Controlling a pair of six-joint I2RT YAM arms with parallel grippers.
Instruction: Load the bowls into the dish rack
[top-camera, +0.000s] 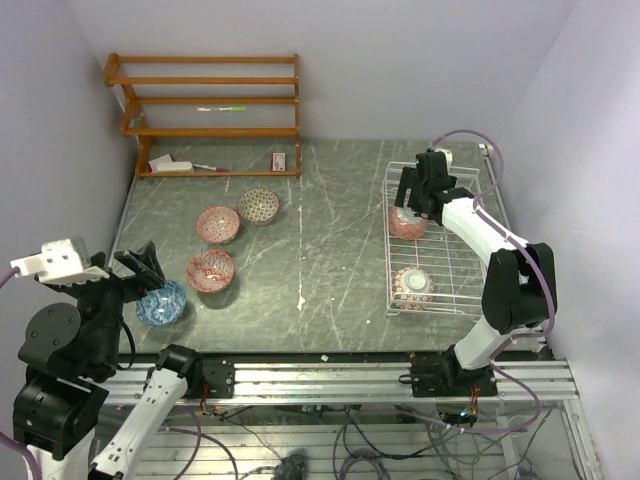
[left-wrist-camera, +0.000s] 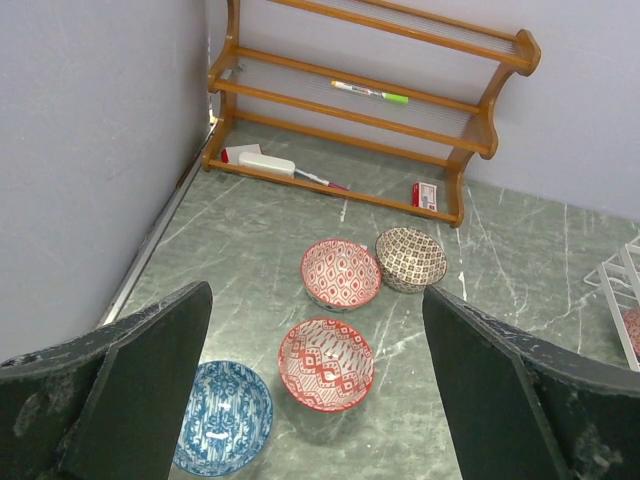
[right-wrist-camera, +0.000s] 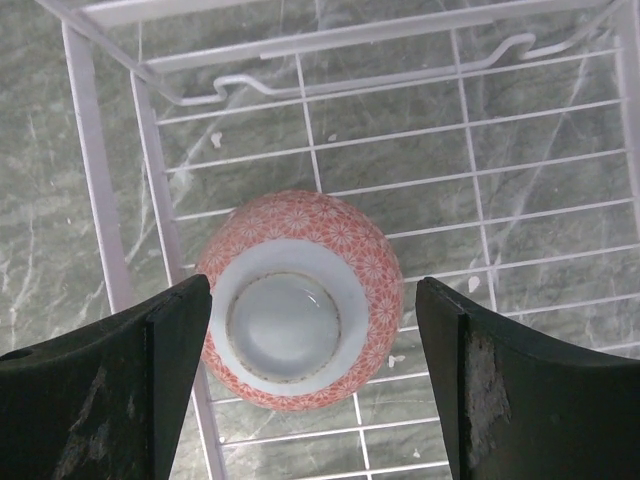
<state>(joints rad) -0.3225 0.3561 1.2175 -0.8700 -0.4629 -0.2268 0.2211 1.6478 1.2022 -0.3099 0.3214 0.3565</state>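
Nearest, by the bench's near left corner, the blue bowl (top-camera: 160, 303) sits mouth up. The left jaws hang above it, spread wide and empty. Across at the right edge lies the rack (top-camera: 388, 250), its long axis running near to far. In its near end the near rack bowl (top-camera: 413, 285) rests mouth down.

Just beyond the blue bowl stands the near red bowl (top-camera: 211, 270), then the far red bowl (top-camera: 218, 224). The brown bowl (top-camera: 258, 206) is just beside that one, toward mid-bench. All 3 are mouth up.

Farthest, in the rack's far half, the pink bowl (right-wrist-camera: 300, 300) lies upturned, foot ring skyward, close to the rack's left wall. The right jaws straddle it, parted and gripping nothing. The right one stands clear of it; whether the left one touches it I cannot tell.

So 2 of 6 are loaded and 4 wait on the bench. Being round, no bowl has a long axis; each one's axis stands upright.

They look like glazed ceramic: stiff, fairly light, slick, and liable to chip against the wire or each other. I judge the rim the best place to pinch, 1 jaw inside and 1 outside. The hold should be square, since a curved glazed wall could slip out of a shallow one.
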